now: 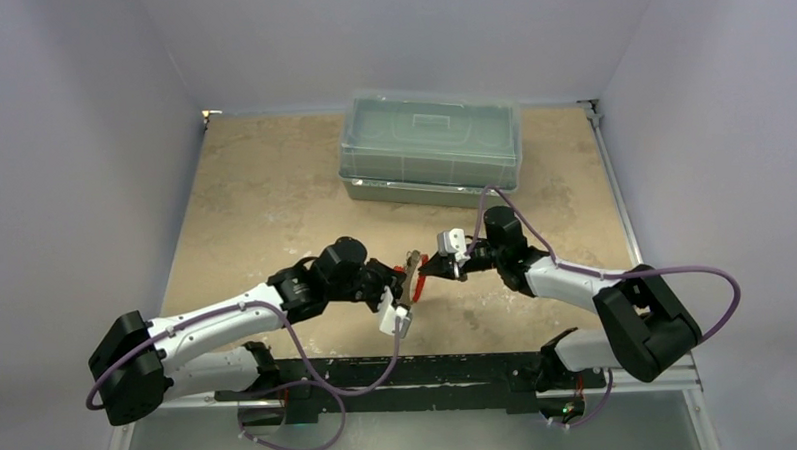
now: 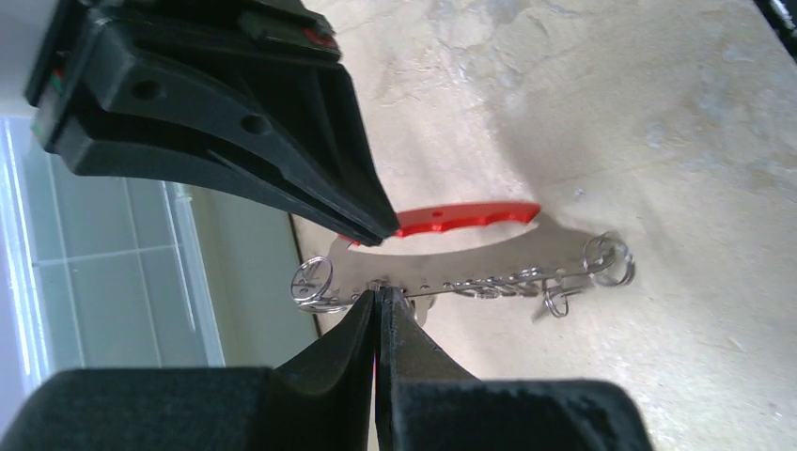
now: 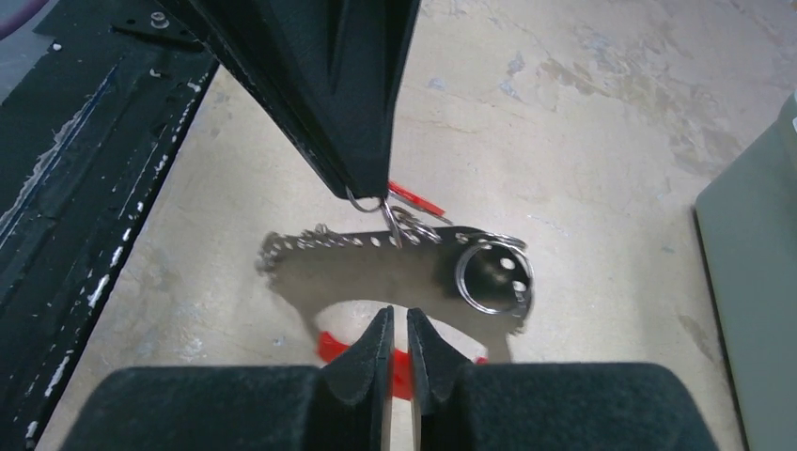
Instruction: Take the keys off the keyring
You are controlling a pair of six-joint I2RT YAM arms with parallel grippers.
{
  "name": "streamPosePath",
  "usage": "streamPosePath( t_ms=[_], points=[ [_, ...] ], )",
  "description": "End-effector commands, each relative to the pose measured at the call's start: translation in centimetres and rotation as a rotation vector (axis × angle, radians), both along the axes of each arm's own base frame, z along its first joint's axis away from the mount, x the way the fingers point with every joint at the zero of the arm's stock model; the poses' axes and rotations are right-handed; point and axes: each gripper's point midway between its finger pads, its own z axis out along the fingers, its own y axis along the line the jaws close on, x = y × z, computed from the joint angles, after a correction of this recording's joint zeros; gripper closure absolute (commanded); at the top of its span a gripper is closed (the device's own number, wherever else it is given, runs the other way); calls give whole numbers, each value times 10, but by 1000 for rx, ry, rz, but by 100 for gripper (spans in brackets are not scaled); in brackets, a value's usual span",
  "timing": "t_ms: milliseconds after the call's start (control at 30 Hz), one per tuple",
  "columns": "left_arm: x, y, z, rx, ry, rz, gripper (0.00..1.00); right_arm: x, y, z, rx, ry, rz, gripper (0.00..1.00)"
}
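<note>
The keyring [image 2: 470, 258], a pale crescent with a red outer edge and small metal rings along its holed rim, hangs in the air between both grippers; it also shows in the top view [image 1: 413, 272] and in the right wrist view [image 3: 376, 268]. My left gripper [image 2: 378, 293] is shut at the holed rim on a small ring. A red sliver shows between its fingers, and a red piece [image 3: 415, 199] sticks out beside them: the red-headed key. My right gripper [image 3: 395, 324] is shut on the keyring's red edge. The silvery keys are not clearly visible among the rings.
A large clear plastic box [image 1: 430, 144] stands at the back of the sandy table [image 1: 264, 200]; its side shows at the right edge of the right wrist view [image 3: 752, 282]. The black arm mount rail [image 3: 75, 188] runs along the near edge.
</note>
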Motion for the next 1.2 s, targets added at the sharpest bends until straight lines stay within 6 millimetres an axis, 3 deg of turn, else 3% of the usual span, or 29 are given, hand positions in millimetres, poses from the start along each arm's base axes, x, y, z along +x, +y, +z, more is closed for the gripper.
streamPosePath(
  t_ms=[0,167,333,1000,1167],
  points=[
    [-9,1,8,-37,-70,-67,100,6,5,21,28,-46,14,81],
    [-9,0,5,-25,-91,-93,100,4,11,35,52,-8,42,65],
    [-6,-6,6,-37,-115,-111,100,1,16,39,51,-3,73,61],
    [-3,-17,13,-86,-163,-134,100,-4,22,5,-15,-44,87,67],
    [-4,-13,12,-79,-172,-138,100,-4,22,5,-15,-52,88,77]
  ],
)
